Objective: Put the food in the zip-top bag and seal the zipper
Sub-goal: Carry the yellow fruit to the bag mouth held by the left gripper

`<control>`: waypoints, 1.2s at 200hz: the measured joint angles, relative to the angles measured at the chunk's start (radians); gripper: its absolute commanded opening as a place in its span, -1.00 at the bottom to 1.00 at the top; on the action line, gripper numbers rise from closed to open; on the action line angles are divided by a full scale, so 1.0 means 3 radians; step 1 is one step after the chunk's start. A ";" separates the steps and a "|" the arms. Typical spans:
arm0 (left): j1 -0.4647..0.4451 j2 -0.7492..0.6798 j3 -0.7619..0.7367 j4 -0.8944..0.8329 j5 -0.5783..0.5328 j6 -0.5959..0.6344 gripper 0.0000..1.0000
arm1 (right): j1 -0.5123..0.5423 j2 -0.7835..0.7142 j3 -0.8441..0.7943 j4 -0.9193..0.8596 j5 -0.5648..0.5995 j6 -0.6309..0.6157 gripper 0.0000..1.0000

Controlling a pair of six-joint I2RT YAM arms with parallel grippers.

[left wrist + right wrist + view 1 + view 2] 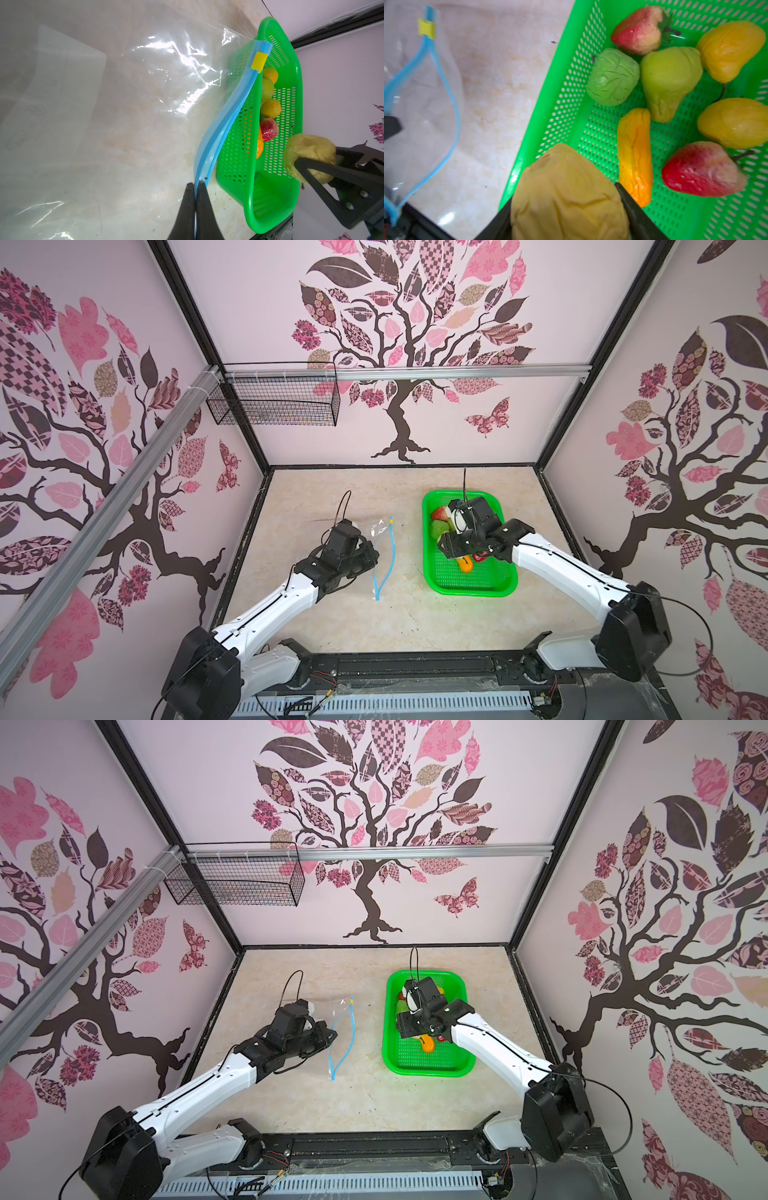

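Right now your left gripper (195, 185) is pinched shut on one lip of the blue zipper (228, 116), probably to pull the bag (124, 93) open: in both top views the two blue strips bow apart. The bag is held up off the table (332, 626), between the left arm and the green basket (473, 592), mouth facing the basket. Your right gripper (564, 203) is clamped on the bumpy yellow piece (309, 149), held above the basket's rim on the bag side, seemingly ready to carry across. The other food (670, 83) lies in the basket. The yellow slider (258, 59) sits at the zipper's far end, leaving the mouth free. A pale label (52, 83) shows through the plastic with faint outline drawings; you can read no lettering or brand on it.
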 measured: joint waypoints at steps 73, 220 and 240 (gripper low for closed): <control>0.0000 -0.0226 0.0004 0.0276 0.0153 -0.0587 -1.00 | 0.0174 -0.0271 -0.0497 0.1409 -0.0993 0.1059 0.16; 0.0000 -0.0388 -0.0126 0.0520 0.0137 -0.0894 -1.00 | 0.0572 0.0392 -0.0519 0.2977 -0.1141 0.2041 0.14; 0.0000 -0.0406 -0.0126 0.0524 0.0137 -0.0896 -1.00 | 0.0586 0.0483 -0.0519 0.3001 -0.1109 0.2079 0.14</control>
